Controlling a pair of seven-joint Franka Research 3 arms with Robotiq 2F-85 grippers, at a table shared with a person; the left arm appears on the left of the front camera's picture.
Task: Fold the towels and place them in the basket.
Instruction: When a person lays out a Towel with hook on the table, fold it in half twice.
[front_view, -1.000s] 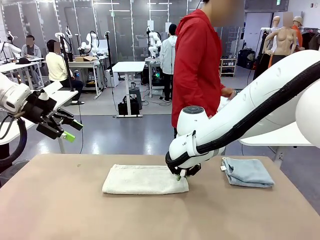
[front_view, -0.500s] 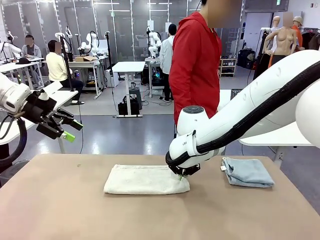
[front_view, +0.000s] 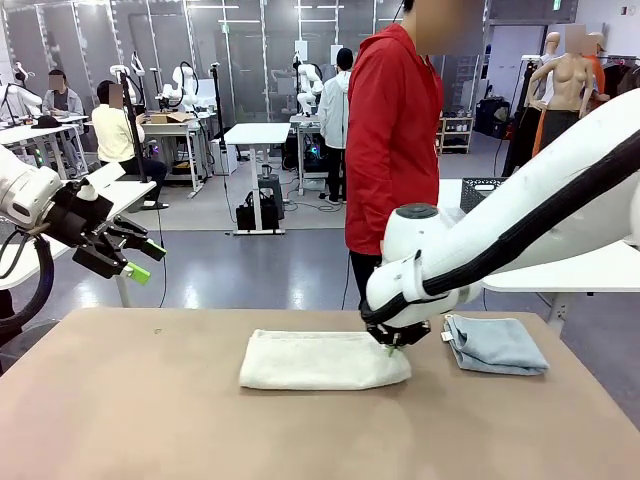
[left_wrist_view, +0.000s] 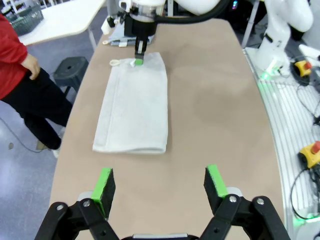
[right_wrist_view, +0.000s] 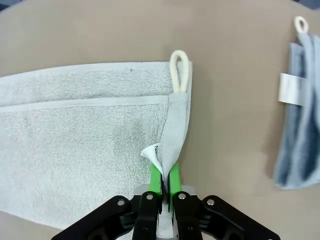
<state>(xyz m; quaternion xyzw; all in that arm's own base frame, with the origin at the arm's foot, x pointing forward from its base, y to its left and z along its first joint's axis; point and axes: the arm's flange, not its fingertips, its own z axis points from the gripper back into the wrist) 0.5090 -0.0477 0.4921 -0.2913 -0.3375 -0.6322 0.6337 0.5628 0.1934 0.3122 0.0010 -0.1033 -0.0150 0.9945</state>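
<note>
Right hand (right_wrist_view: 163, 182) pinches cream towel (front_view: 320, 360) edge, lifted for folding | left hand (left_wrist_view: 159, 184) wide open, empty | blue towel (front_view: 497, 345) waits aside

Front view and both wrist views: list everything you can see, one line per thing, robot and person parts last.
cream-white towel: one, cream-white, folded flat mid-table, its right end pinched by the right gripper.
light blue towel: one, light blue, folded, on the table's right side.
hanging loop: one, cream, at the cream-white towel's corner.
table: one, tan top.
basket: one, dark, on the white table behind.
person: one, red top, standing at the far side.
left gripper: one, black with green pads, jaws open, raised off the table.
right gripper: one, jaws shut on the towel's edge.
</note>
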